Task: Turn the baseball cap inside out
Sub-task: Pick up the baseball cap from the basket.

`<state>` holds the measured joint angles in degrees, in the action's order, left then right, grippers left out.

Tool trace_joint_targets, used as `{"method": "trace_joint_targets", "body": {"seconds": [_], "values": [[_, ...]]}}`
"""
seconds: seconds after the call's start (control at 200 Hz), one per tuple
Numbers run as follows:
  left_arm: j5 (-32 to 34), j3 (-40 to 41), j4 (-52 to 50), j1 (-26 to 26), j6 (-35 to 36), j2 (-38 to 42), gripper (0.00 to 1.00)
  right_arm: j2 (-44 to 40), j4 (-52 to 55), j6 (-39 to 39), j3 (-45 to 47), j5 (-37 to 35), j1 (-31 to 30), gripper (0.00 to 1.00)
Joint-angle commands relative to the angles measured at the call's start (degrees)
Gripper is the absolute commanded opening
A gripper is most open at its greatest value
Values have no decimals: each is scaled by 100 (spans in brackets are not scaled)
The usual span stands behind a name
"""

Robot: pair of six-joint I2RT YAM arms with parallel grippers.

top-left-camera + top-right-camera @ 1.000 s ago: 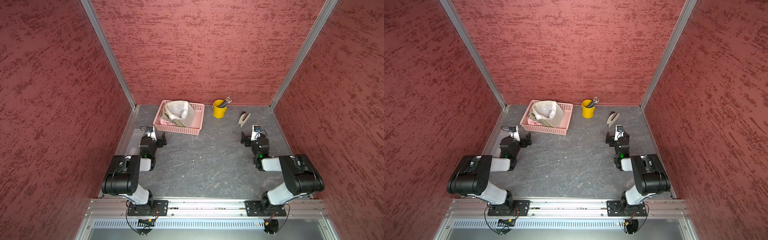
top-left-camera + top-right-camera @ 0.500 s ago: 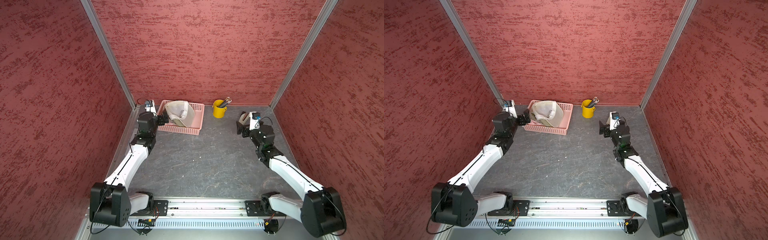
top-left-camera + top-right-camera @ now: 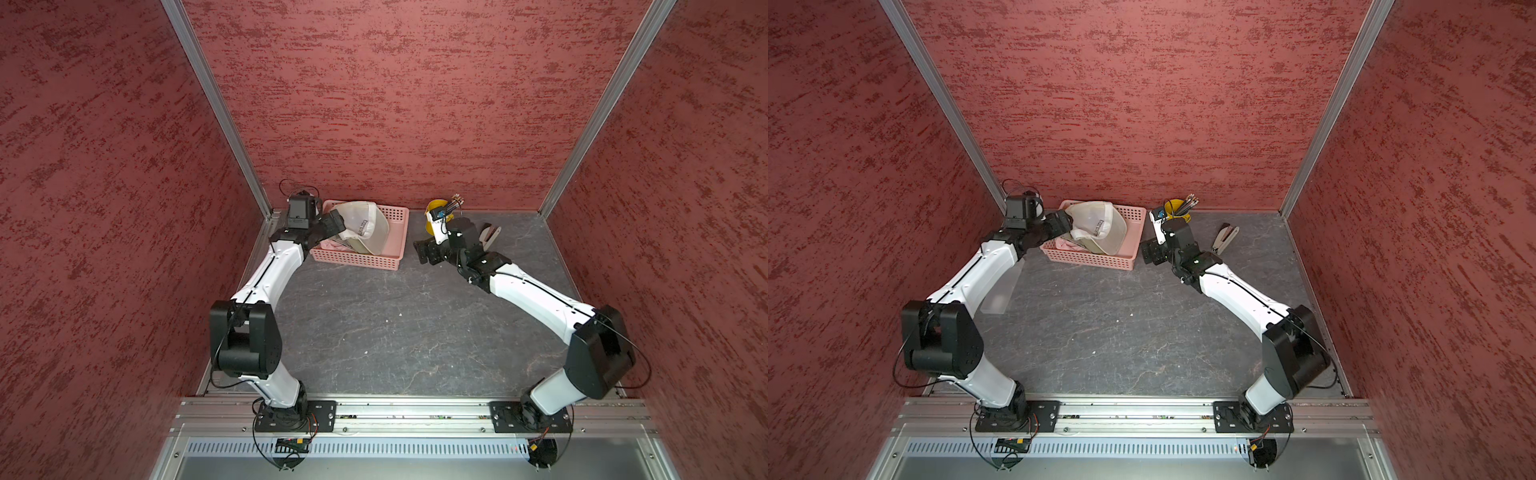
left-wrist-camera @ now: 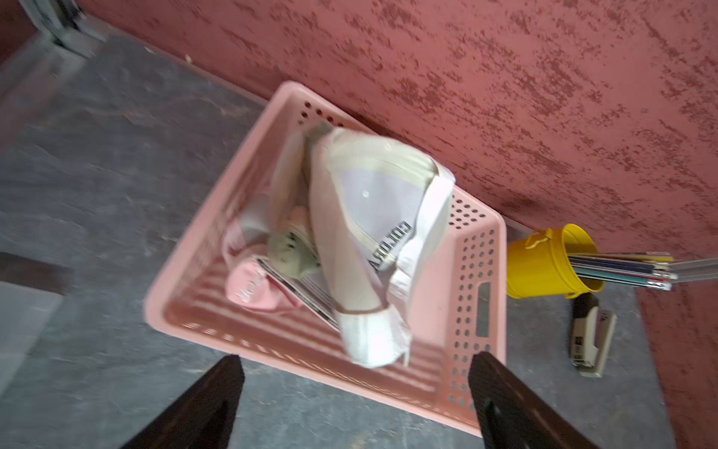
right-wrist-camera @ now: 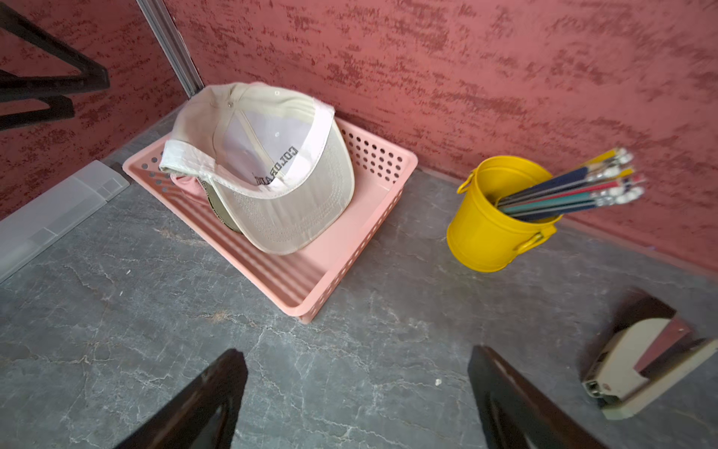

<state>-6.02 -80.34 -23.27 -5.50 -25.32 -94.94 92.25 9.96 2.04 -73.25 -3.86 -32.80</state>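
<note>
Cap (image 3: 365, 226) not grabbed yet, lying opening-up in the pink basket (image 3: 357, 259) by the back wall. Both my arms just swung out from folded: left gripper (image 3: 335, 221) over the basket rim just short of the cap, fingers apart, empty; right gripper (image 3: 424, 252) beside the basket, apart too. Reach done, grasp next I think.

The left arm (image 3: 272, 270) and right arm (image 3: 536, 295) unfolded from their tucked pose by the front rail (image 3: 415, 409) and stretched toward the back. The left gripper (image 3: 334, 222) reached the pink basket (image 3: 376, 262), close by the cap (image 3: 368, 224). The right gripper (image 3: 428, 251) swung away from the stapler (image 3: 490, 235) toward the basket's other end.
</note>
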Motion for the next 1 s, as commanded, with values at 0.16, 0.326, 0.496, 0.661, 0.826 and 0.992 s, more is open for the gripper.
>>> {"method": "trace_joint_targets", "body": {"seconds": [0.16,0.326,0.496,0.661,0.826,0.992], "values": [[43,-756,-372,-204,-989,-895,85,290,533,331,-570,296,-195,92],[347,-813,-330,-206,-1046,-1045,83,206,497,316,-484,318,-201,92],[296,-986,-306,-206,-1059,-1355,77,250,424,374,-471,383,-196,92],[162,-1156,-211,-215,-1046,-1600,63,267,359,432,-431,440,-194,91],[124,-1382,-265,-268,-943,-1733,49,255,310,429,-361,427,-199,91],[251,-1397,-211,-404,-787,-1535,27,235,269,394,-265,406,-201,90]]}}
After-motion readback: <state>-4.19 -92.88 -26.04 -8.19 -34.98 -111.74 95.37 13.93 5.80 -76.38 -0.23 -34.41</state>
